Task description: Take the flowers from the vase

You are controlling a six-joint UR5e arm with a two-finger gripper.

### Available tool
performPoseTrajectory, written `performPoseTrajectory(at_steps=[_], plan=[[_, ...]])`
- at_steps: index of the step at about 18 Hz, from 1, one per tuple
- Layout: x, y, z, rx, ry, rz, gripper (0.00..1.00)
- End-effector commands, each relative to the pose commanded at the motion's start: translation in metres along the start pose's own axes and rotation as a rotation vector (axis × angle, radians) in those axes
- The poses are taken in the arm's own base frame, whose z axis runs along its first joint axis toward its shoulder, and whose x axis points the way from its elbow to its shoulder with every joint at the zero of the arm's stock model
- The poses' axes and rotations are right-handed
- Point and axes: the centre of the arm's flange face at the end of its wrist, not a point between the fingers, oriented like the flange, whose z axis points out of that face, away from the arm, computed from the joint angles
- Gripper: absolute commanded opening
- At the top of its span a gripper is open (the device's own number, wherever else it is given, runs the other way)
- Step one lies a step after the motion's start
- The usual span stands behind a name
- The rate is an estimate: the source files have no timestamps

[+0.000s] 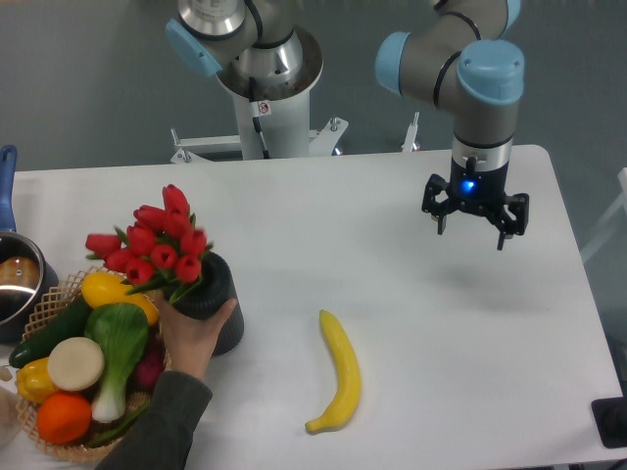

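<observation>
Gripper splayed, empty — ribbed dark vase, red flowers

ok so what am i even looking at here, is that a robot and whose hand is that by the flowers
Yes, it is a robot arm, seen by one fixed camera looking down at a white table. Its two-finger hand hangs open and empty above the table's right side. A person's hand steadies a dark vase holding red tulip flowers. Nearby lie a banana, a basket of produce and a steel pot at the left edge.
</observation>
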Motion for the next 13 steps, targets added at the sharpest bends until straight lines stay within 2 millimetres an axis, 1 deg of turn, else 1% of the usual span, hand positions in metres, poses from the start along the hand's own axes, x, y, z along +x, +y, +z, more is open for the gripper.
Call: performPoseTrajectory(at_steps=[4,8,10,11,13], plan=[[-0.004,0.004,0.000,-0.002,-0.003,-0.007,1.00],[0.005,0.006,0.007,0.018,0.002,-0.018,1.00],[0.010,-0.006,0.004,0.079,0.016,-0.013,1.00],[0.014,-0.016,0.002,0.142,0.035,-0.023,1.00],[0.024,-0.043,-0.005,0.286,0.091,-0.066,1.00]])
